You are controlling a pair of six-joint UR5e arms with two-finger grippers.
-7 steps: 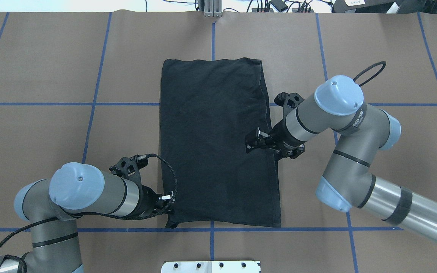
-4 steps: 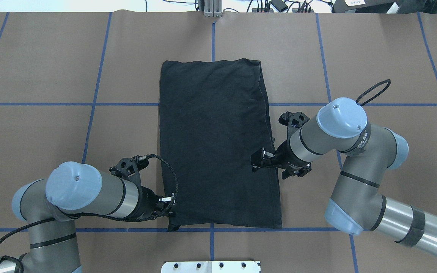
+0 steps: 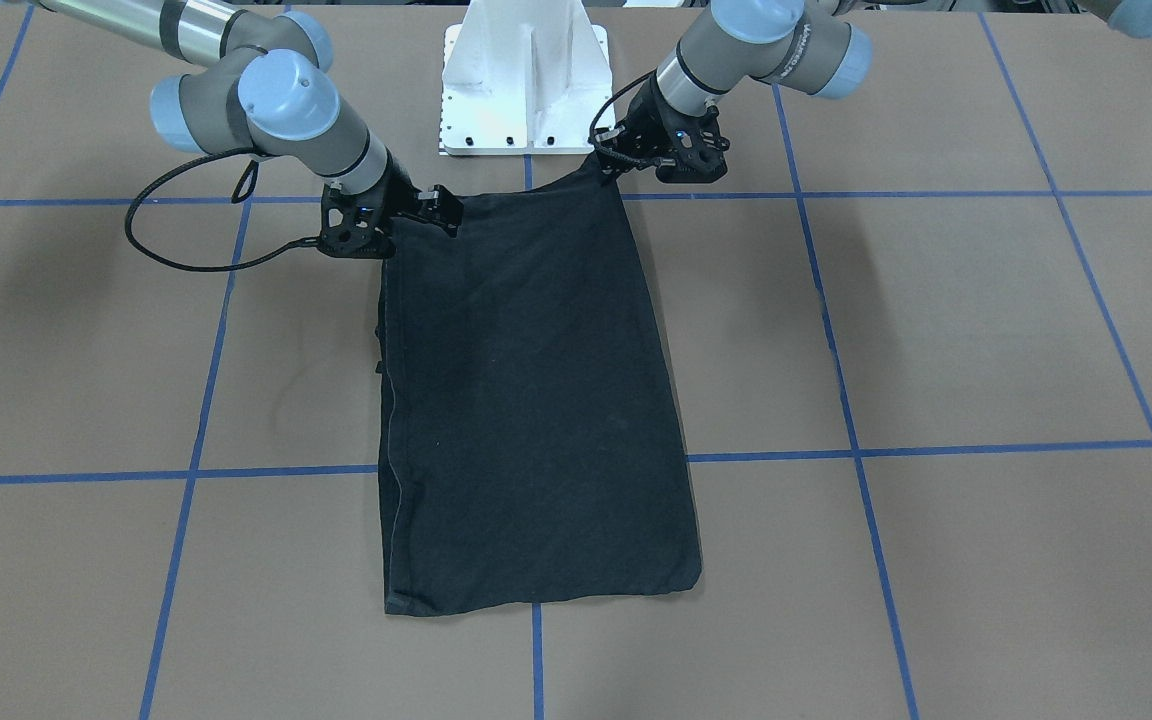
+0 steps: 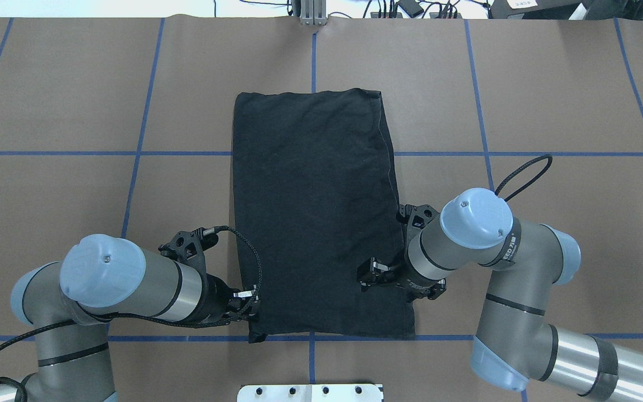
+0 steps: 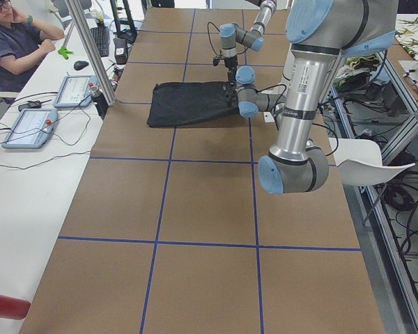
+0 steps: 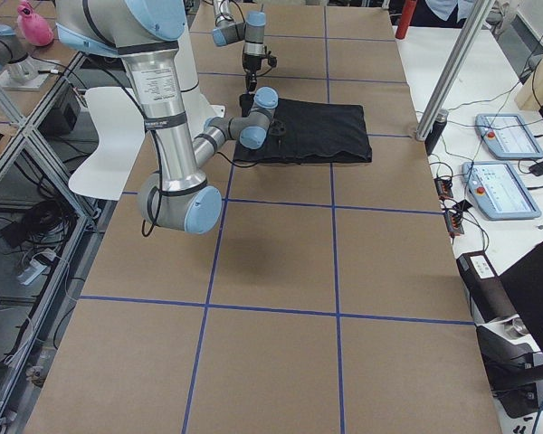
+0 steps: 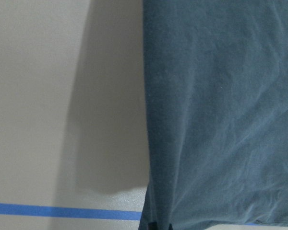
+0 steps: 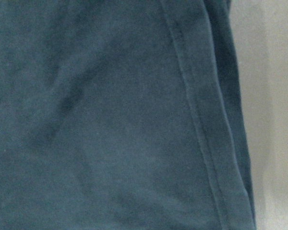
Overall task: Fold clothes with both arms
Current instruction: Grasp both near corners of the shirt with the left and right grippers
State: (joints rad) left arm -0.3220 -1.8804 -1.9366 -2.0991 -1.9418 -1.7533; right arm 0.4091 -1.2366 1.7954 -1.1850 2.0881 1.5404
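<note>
The T-shirt [image 4: 316, 212] lies mid-frame, sides folded into a long strip, with the crosswise folds left to do; the left gripper [image 4: 248, 306] seems pinched on its lower-left corner, while the right gripper [image 4: 366, 274] hovers lower right, jaws unreadable.

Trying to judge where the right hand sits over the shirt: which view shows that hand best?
Overhead exterior: the right hand is seen unobstructed from above, over the T-shirt near its right edge. Front-facing shows it smaller, dark against the cloth; the side views show it tiny; its wrist camera shows mostly fabric.
</note>
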